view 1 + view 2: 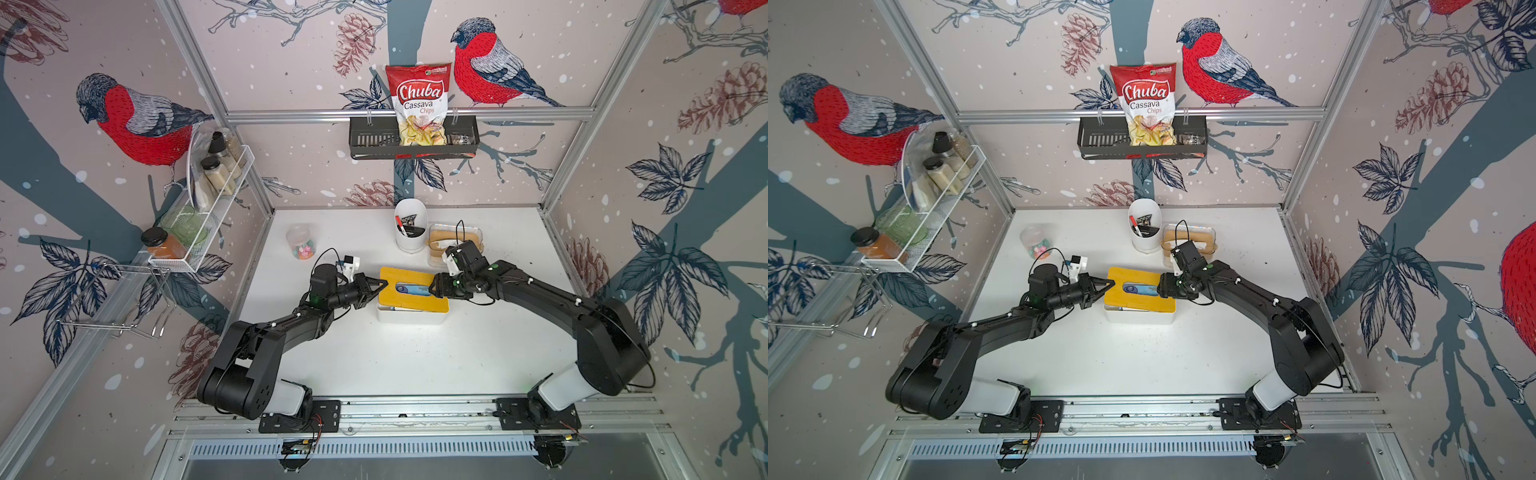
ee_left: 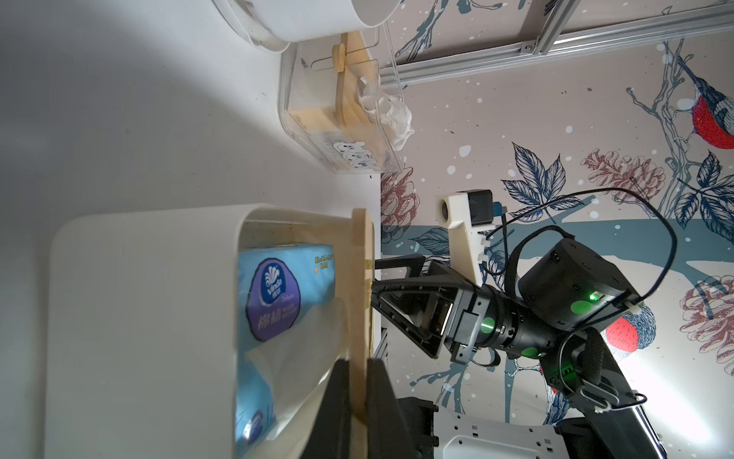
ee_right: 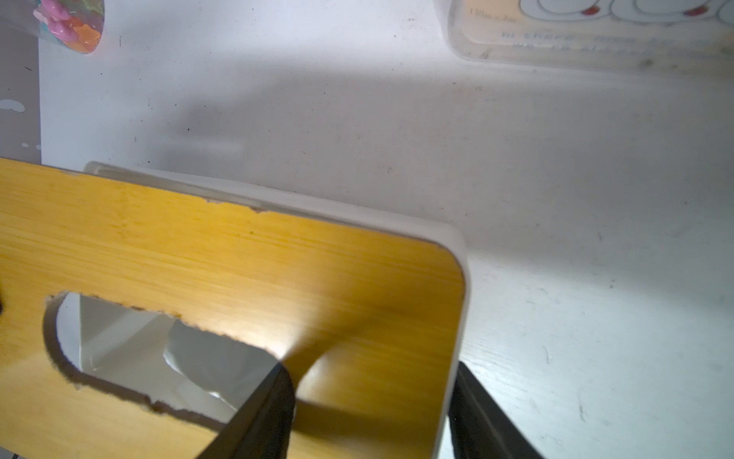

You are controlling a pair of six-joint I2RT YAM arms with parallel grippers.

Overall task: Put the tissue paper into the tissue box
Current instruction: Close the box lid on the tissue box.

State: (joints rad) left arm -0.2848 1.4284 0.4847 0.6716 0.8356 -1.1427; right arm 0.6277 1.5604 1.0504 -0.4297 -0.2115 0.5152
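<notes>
Inside the white tissue box (image 2: 139, 318), at the middle of the counter (image 1: 415, 365), lies the tissue paper (image 2: 278, 286), already under the lid. Expect it to handle as a light, soft pack. It will likely squash under a hard pinch, and its glossy film looks slippery. If you must shift it, take it across the broad faces near one short end, not by the loose film.

It is pale blue with a purple oval badge, and the wrapper looks crumpled toward one end. From above, only a blue strip shows through the lid's slot. You cannot tell from these views whether it sits flat.

The yellow wooden lid (image 1: 415, 305) sits skewed and ajar on the box, leaving a gap along the near side. Your left claw (image 2: 359, 363) is clamped tight on one short edge of the lid. Your right claw (image 3: 371, 367) stands parted at the other end, with one finger on top by the slot and one beyond the box's end, gripping nothing.

Behind the box stand a white cup (image 1: 410, 226), a clear box (image 1: 455, 241) and a jar (image 1: 301, 242), all well apart from it.
</notes>
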